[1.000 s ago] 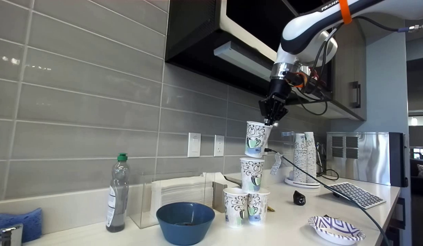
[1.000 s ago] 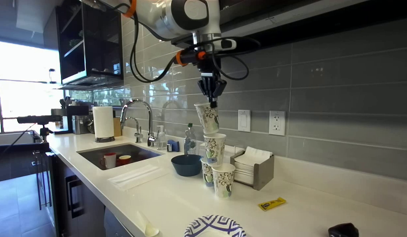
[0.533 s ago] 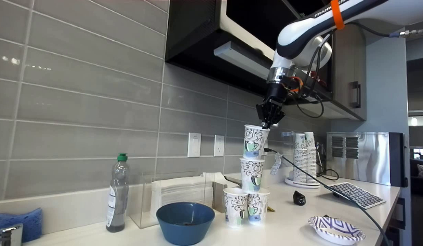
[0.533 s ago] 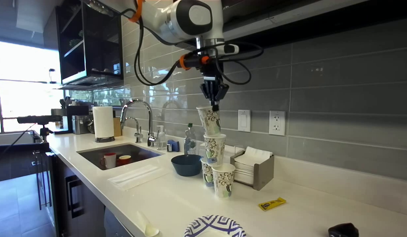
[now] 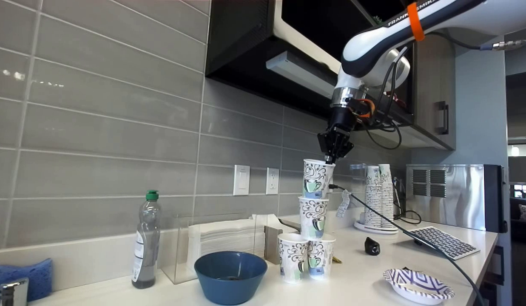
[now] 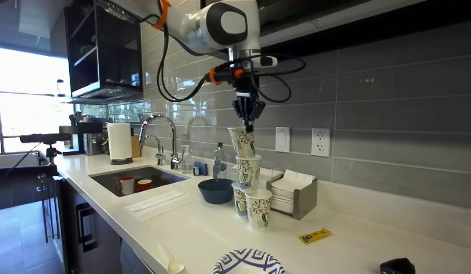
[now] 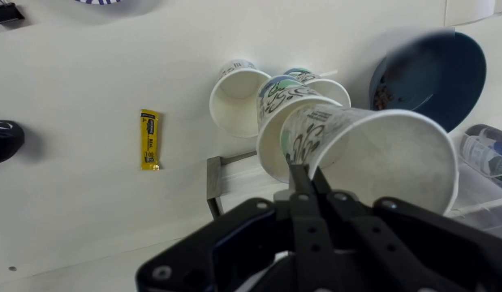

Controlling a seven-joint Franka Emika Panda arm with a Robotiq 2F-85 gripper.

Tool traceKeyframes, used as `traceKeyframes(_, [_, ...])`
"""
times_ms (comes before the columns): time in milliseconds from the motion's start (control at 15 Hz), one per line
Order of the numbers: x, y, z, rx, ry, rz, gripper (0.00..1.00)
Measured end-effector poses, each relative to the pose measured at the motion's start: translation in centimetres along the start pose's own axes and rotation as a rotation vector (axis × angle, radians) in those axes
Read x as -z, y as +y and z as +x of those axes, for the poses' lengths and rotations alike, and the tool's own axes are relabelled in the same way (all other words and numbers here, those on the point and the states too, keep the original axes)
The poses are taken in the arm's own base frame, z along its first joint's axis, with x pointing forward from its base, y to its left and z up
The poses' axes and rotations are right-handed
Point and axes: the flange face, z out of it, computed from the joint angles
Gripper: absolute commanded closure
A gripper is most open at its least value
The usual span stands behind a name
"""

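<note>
So the gripper (image 7: 309, 172) is pinched onto the rim of one tilted paper cup (image 5: 316, 180), base right at the rim of a second cup (image 5: 312, 216), can't tell if they touch. That second one straddles two bottom cups (image 5: 291, 260) (image 5: 321, 259) on the counter (image 6: 193, 236), so four here. Plus one blue bowl (image 5: 231, 290), one yellow condiment packet (image 7: 149, 140), one dish soap bottle (image 5: 146, 242) and two tall cup stacks (image 5: 373, 199) (image 5: 386, 199) farther back.

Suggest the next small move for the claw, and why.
I'd probably rotate the claw slightly to straighten the top cup before letting go. The claw pinches that cup's wall at the rim; in an exterior view the cup leans, its base about at the rim of the cup below. Whether it rests there I can't tell.
</note>
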Motion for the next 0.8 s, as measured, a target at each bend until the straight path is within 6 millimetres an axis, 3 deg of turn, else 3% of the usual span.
traceKeyframes(67, [-0.07,0.00,0.01,0.000,-0.002,0.000,0.99])
traceKeyframes(133, [-0.12,0.01,0.01,0.000,-0.003,0.000,0.81])
traceKeyframes(200, [-0.15,0.01,0.00,0.000,-0.005,-0.001,0.71])
traceKeyframes(800, [-0.23,0.02,-0.11,0.000,-0.015,-0.001,0.10])
